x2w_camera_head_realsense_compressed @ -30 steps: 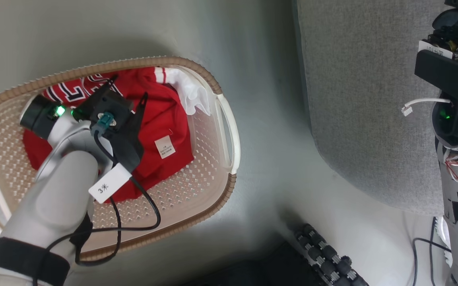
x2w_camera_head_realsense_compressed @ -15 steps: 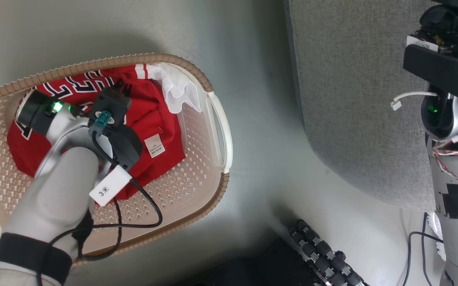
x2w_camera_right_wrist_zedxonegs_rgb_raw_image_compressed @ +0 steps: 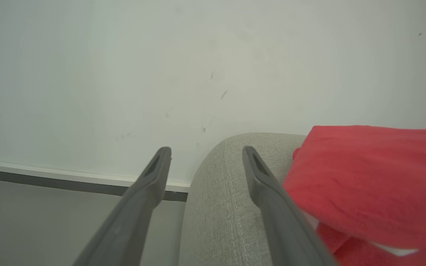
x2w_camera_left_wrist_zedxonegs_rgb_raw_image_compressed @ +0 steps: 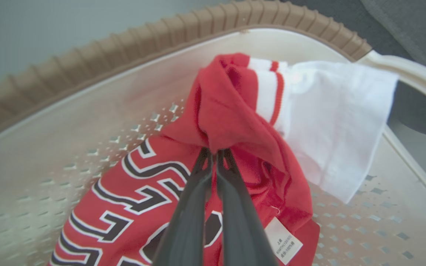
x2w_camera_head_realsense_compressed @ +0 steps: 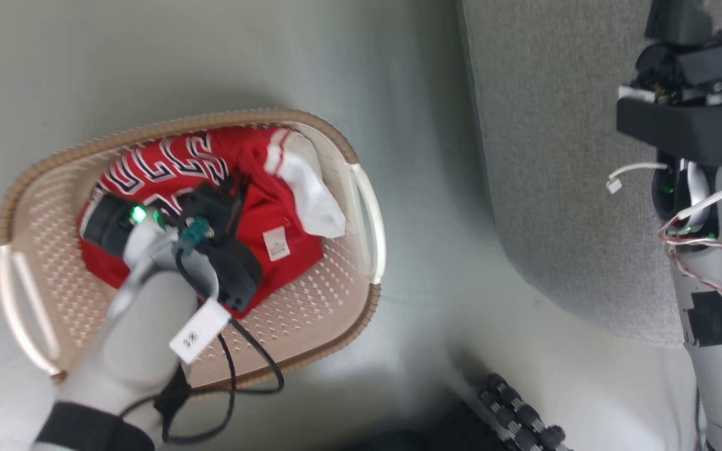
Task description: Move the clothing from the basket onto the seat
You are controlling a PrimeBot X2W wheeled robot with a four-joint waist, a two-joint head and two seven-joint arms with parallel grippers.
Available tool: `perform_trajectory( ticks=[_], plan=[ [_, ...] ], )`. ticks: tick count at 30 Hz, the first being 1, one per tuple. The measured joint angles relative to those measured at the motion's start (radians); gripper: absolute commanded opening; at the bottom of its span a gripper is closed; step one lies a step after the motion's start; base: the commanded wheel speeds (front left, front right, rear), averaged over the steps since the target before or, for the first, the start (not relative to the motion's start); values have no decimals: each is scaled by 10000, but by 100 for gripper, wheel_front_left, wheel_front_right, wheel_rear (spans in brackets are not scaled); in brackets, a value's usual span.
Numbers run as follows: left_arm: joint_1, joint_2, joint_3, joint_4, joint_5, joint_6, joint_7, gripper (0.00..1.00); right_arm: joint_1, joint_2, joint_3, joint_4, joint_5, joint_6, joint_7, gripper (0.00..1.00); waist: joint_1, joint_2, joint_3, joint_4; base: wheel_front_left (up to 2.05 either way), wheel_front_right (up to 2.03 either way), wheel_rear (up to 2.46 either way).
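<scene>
Basket (x2w_camera_head_realsense_compressed: 148, 129), one, holding one red lettered jersey (x2w_camera_left_wrist_zedxonegs_rgb_raw_image_compressed: 124, 192), clenched in left fingers (x2w_camera_left_wrist_zedxonegs_rgb_raw_image_compressed: 200, 192). Seat (x2w_camera_right_wrist_zedxonegs_rgb_raw_image_compressed: 220, 207), one, bearing one red garment (x2w_camera_right_wrist_zedxonegs_rgb_raw_image_compressed: 364, 177); right fingers (x2w_camera_right_wrist_zedxonegs_rgb_raw_image_compressed: 154, 173) released.

Your pale left forearm (x2w_camera_head_realsense_compressed: 141, 332) hides the 7 o'clock part of the red sports clothing with white trim (x2w_camera_head_realsense_compressed: 273, 207) in the cream perforated plastic basket (x2w_camera_head_realsense_compressed: 336, 300); the white care label (x2w_camera_head_realsense_compressed: 275, 243) is too small to read. The grey fabric sofa (x2w_camera_head_realsense_compressed: 555, 156) is cut off at 12 o'clock.
</scene>
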Motion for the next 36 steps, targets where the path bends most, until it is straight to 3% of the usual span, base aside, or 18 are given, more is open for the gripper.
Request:
perform_trajectory(
  ticks=[23, 36],
  plan=[
    [874, -188, 959, -3521, -999, -414, 0, 0, 1906, -259, 151, 1505, -23, 293, -73, 100, -1, 0, -2858, 1583, 0, 0, 0],
    [825, 59, 1350, -4276, -1141, -529, -8, 0, 2498, 0, 675, 2437, -10, 721, -73, 100, -2, -1, -4772, 1982, 0, 0, 0]
  ],
)
